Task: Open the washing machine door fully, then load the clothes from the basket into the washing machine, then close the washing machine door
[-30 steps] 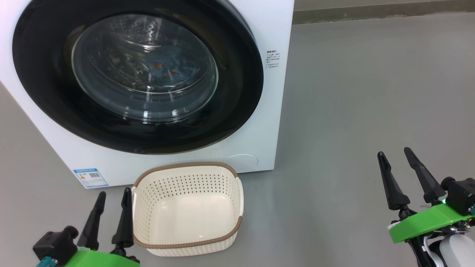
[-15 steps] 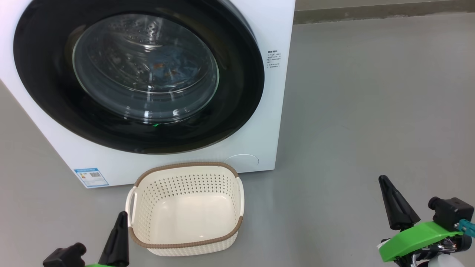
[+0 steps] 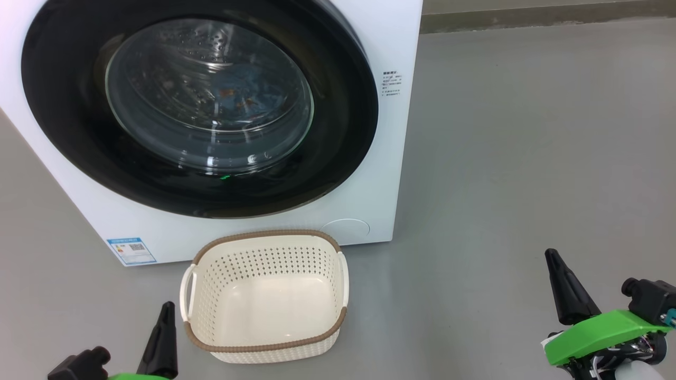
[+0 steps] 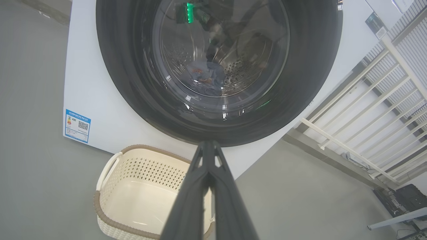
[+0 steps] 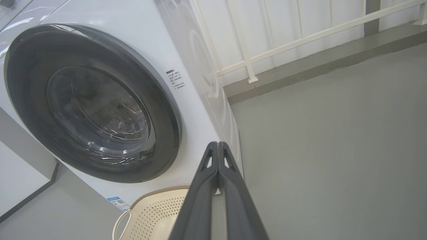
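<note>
While the washing machine door [image 3: 68,137] is seen closed on the washing machine [image 3: 393,169], the clothes [image 3: 237,100] are glimpsed through it (blue, orange specks). The basket [image 3: 264,235] is set empty on the grey floor [image 3: 501,158], just before the machine. The left gripper [image 3: 167,312] and right gripper [image 3: 553,262] are both pressed shut, nothing held, low at either side.

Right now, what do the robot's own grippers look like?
Left gripper and right gripper each have long, dark, tapering fingers with small triangular cut-outs near the tips. The right one sits on a bright green mount beside a black knobbed block.
</note>
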`<state>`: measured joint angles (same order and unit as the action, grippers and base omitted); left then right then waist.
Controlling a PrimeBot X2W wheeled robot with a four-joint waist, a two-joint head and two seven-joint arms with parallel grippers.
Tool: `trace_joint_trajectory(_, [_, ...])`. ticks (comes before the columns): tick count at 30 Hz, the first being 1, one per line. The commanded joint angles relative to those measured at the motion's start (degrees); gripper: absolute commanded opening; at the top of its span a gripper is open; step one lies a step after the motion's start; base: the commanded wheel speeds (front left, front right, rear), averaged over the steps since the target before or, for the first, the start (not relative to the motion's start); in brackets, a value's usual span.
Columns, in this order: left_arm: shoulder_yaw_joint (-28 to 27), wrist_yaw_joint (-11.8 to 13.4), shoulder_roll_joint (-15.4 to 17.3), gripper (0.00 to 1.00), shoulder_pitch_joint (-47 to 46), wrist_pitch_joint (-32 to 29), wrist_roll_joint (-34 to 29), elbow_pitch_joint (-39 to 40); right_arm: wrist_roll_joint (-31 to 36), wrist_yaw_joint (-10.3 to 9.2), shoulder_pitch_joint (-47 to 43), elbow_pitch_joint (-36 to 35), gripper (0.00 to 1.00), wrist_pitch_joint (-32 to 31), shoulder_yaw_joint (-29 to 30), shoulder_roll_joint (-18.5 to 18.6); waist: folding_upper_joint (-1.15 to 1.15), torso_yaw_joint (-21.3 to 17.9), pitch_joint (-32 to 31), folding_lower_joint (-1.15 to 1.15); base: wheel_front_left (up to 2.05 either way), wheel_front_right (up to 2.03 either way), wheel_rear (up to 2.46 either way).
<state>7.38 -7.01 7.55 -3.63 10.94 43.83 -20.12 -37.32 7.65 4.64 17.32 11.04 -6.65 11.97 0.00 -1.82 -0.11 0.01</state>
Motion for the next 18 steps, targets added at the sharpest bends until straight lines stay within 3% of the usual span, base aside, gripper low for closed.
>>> trace_joint_trajectory(1, [-1.17,-0.09,0.41,0.00,-1.77,-0.57,1.49,1.89,-2.53,-0.03,1.70,-1.59,0.00,-0.50,0.93,0.46,0.00,0.04,0.01,0.00,0.00,0.00,0.00])
trace_joint_trajectory(18, [-3.20,-0.15,-0.40,0.00,-1.89,-3.26,8.96,2.56,-10.92,-0.05,1.67,-1.86,0.00,-3.19,2.84,-1.03,0.00,0.32,0.05,0.00,0.00,0.00,0.00])
